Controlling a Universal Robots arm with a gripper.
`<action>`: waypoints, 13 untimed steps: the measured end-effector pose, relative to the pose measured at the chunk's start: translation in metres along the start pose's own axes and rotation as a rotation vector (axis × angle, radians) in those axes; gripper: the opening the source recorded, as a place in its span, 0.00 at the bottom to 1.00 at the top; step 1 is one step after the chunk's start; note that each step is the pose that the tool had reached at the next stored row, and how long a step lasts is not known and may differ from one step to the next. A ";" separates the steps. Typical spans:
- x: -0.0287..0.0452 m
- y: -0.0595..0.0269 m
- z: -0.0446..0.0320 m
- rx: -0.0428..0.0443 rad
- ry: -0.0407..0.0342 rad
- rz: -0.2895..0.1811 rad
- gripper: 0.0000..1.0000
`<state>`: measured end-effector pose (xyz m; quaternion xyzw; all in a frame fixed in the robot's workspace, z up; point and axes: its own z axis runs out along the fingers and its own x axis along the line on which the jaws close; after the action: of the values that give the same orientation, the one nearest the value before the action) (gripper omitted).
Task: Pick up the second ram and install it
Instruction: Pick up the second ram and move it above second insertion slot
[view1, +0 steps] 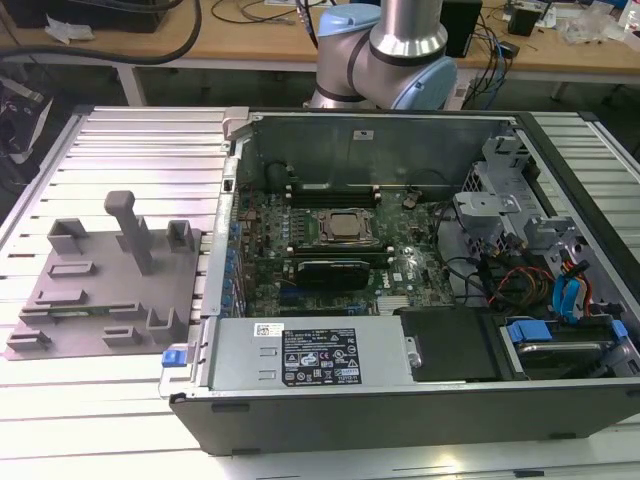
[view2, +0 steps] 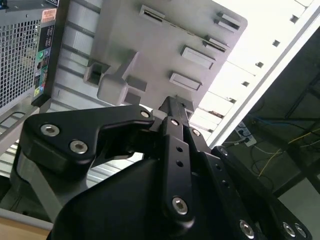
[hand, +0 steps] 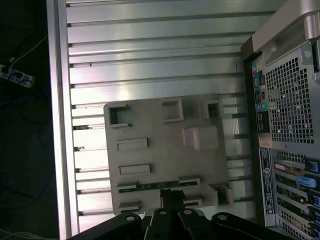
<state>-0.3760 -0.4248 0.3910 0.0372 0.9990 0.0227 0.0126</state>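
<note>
I had the fixture plate (view1: 100, 290) lying on the slatted table (view1: 140, 150), at the exterior view's left of the open computer case (view1: 400, 400). A post (view1: 128, 230) stood upright on the plate among several blocks. The second ram (hand: 155, 186) stood upright in holders along one edge of the plate, and in the first wrist view the gripper (hand: 172, 195) hung over that edge. Inside the case, the power supply (view1: 310, 355) sat before the motherboard (view1: 330, 250). The arm (view1: 390, 50) rose behind the case.
</note>
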 end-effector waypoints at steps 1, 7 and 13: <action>0.0000 0.0000 0.0000 -0.0003 0.0007 -0.015 0.08; 0.0000 0.0000 0.0000 -0.0057 0.0112 -0.242 0.08; 0.0000 0.0000 0.0000 -0.0094 0.0185 -0.398 0.08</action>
<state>-0.3760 -0.4249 0.3910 -0.1613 0.9866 0.0248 0.0078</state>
